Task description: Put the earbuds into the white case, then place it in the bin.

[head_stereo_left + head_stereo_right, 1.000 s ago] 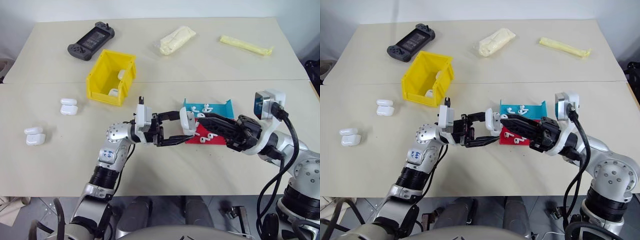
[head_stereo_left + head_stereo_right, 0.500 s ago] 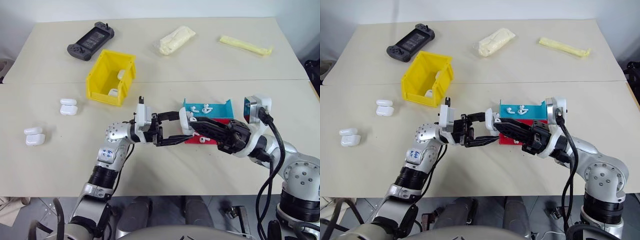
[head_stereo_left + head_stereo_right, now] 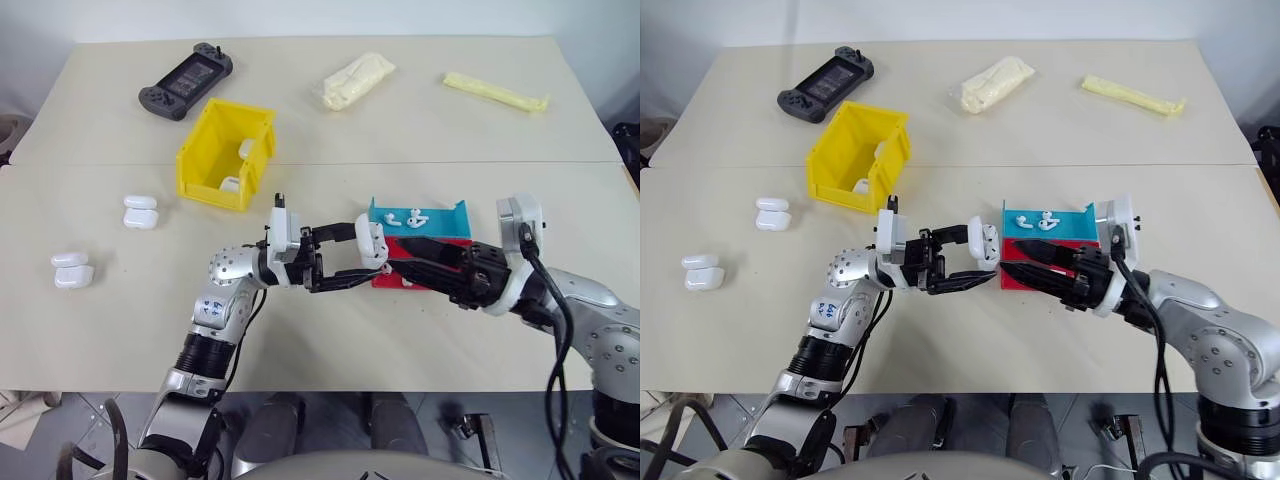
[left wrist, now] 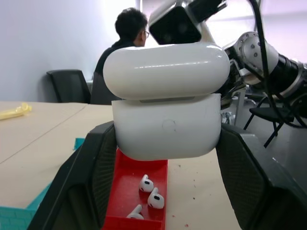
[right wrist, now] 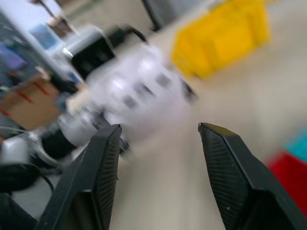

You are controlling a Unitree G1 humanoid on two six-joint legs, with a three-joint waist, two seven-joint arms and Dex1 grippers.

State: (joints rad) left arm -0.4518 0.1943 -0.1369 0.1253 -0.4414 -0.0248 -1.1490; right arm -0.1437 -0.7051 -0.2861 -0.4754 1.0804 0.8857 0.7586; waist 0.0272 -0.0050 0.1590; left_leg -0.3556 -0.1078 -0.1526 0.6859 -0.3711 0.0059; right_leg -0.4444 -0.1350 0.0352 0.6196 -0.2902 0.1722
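My left gripper [image 3: 366, 258] is shut on the white case [image 3: 372, 243], holding it in the air just left of the small trays. In the left wrist view the case [image 4: 167, 108] sits between the fingers [image 4: 96, 167] with its lid open. My right gripper [image 3: 1008, 256] hangs just right of the case, open, with nothing between its fingers [image 5: 225, 167]. Loose earbuds [image 4: 148, 191] lie in the red tray [image 3: 392, 277], and more earbuds [image 3: 405, 215] lie in the blue tray [image 3: 450, 215]. The yellow bin [image 3: 205, 150] stands behind and to the left, with white cases inside.
Two open white cases [image 3: 138, 212] [image 3: 72, 270] lie at the table's left. A black game controller [image 3: 185, 80] and two pale yellow packets [image 3: 355, 80] [image 3: 495, 92] lie at the back. A person [image 4: 127, 33] sits beyond the table in the left wrist view.
My right gripper has opened and moved down a little, still close beside the case. The left gripper has kept still with the case in it.
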